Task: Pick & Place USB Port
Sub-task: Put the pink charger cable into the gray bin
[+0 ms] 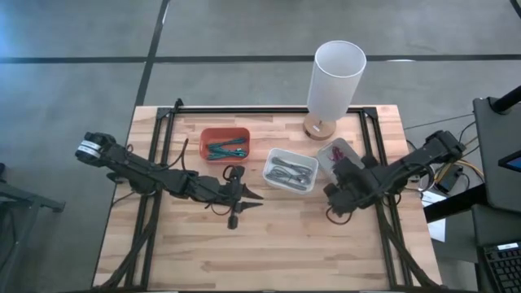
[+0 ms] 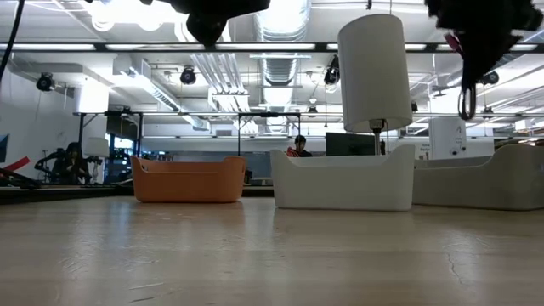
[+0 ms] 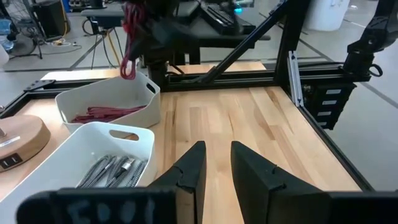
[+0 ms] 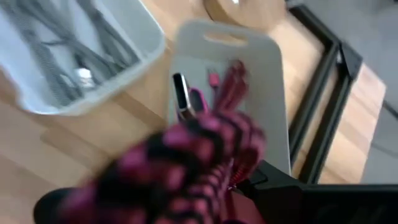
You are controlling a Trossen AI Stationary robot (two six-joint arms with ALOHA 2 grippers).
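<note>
My right gripper (image 1: 334,198) hangs above the table near its right side, just in front of the white bin of red cables (image 1: 338,155), and is shut on a bundled red-and-black braided USB cable (image 4: 186,155). A metal USB plug (image 4: 180,94) sticks out of the bundle. In the left wrist view the bundle's loop (image 3: 127,62) hangs over that bin (image 3: 112,99). My left gripper (image 1: 248,196) is open and holds nothing, hovering mid-table near a white bin of grey cables (image 1: 291,169). My right gripper holds the red cable bundle (image 3: 129,28) from above. The bundle fills the right wrist view and hides the fingers, so which part of it they are on does not show. The cable is lifted clear, and its loop (image 2: 467,102) hangs below the gripper.
An orange bin of teal cables (image 1: 225,142) sits at the far left of the row of bins. A tall white lamp on a wooden base (image 1: 334,81) stands at the far edge. Black frame rails (image 1: 378,155) run along the table's sides. Bare wood (image 1: 269,252) lies toward the near edge.
</note>
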